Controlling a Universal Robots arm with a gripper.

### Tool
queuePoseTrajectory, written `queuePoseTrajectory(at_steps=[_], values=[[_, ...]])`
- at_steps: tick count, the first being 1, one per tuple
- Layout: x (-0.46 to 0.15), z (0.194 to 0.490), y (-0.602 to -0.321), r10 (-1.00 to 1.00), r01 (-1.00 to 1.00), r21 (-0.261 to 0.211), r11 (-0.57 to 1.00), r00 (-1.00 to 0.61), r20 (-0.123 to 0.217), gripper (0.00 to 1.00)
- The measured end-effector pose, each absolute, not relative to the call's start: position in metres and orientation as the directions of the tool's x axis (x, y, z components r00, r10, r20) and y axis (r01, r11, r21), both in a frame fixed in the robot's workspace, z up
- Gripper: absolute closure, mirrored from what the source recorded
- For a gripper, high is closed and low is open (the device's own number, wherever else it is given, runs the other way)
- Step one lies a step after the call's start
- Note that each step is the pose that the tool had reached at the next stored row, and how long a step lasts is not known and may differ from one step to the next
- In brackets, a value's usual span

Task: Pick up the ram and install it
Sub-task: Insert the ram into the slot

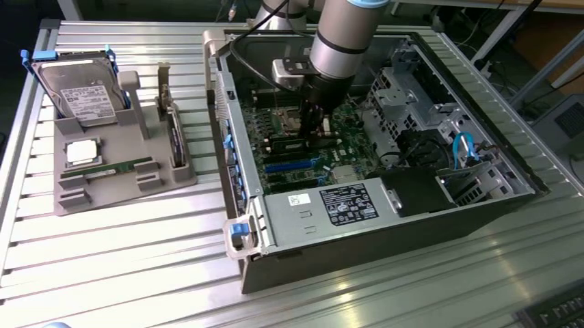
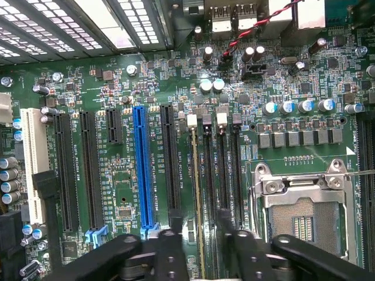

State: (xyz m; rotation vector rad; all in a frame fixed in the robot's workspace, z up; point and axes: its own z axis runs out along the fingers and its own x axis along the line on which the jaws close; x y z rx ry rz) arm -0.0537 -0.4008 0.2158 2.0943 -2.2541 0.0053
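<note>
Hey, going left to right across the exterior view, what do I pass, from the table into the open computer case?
In order: hard drive → blue latch → gripper → blue cable.

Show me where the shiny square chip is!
The square silver chip lies flat on the gray holder at the exterior view's left, close beside the upright hard drive and outside the computer case.
</note>
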Motion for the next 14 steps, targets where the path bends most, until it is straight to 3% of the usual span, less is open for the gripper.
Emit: queuePoseTrajectory(at_steps=[1,14], values=[[-0.054,0.216,-0.401,-0.996,-0.996,0.042,0.074,-0.072,0.05,0.6],[-0.054,0.252,-0.401,-0.996,-0.996,0.042,0.074,-0.072,0.051,0.6]])
